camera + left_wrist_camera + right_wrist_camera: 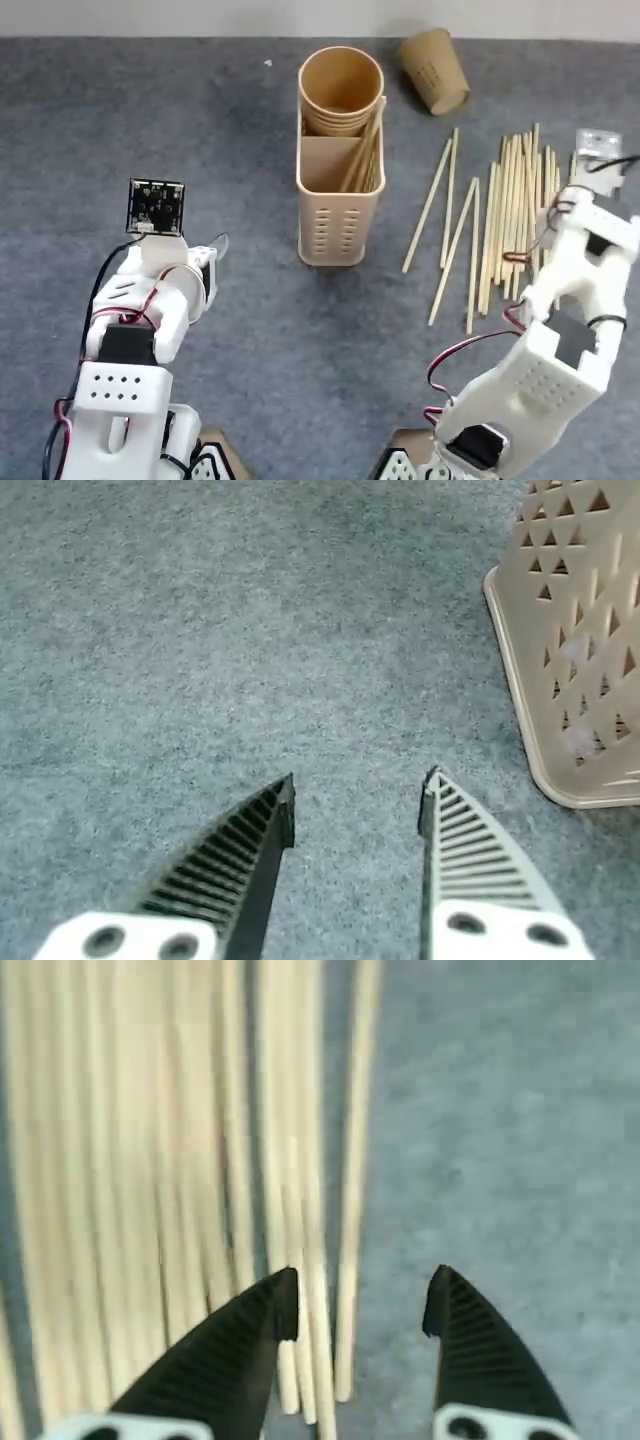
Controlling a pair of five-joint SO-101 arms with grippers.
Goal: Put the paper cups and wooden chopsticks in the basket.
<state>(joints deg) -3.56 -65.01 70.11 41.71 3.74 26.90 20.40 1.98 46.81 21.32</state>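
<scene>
A tan perforated basket stands mid-table, with stacked paper cups in its far compartment and several chopsticks leaning in the near one. One paper cup lies on its side behind and to the right. Many wooden chopsticks lie spread on the right of the grey mat. My right gripper hangs open low over the edge of that pile, one chopstick between its fingers. My left gripper is open over bare mat, left of the basket.
The grey mat covers the table, with free room on the left and in front of the basket. Both arm bases stand at the near edge. The small clear-and-white object at the far right is my right wrist camera.
</scene>
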